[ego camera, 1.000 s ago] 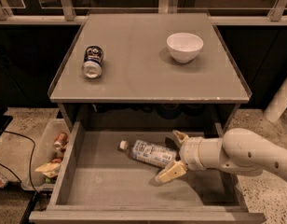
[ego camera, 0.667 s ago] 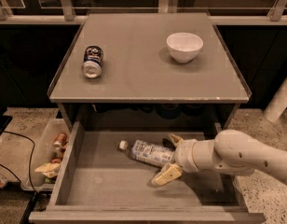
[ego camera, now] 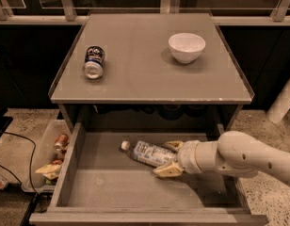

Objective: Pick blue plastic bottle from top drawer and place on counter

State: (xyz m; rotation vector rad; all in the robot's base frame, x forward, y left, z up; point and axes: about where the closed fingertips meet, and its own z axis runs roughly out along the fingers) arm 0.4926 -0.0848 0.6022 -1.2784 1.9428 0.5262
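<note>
The blue plastic bottle (ego camera: 147, 153), clear with a white cap and a white-and-blue label, lies on its side on the floor of the open top drawer (ego camera: 102, 192), cap pointing left. My gripper (ego camera: 169, 157) reaches in from the right. Its tan fingers (ego camera: 167, 170) sit on both sides of the bottle's base end, still closing. The bottle rests on the drawer floor. The counter (ego camera: 135, 74) lies above and behind the drawer.
A blue-and-silver can (ego camera: 93, 62) lies on its side at the counter's left. A white bowl (ego camera: 186, 47) stands at the back right. A bin of cans and wrappers (ego camera: 51, 159) sits on the floor left of the drawer.
The gripper has moved slightly left along the bottle, and its two fingers have partly closed around the bottle. The bottle has stayed in place.
</note>
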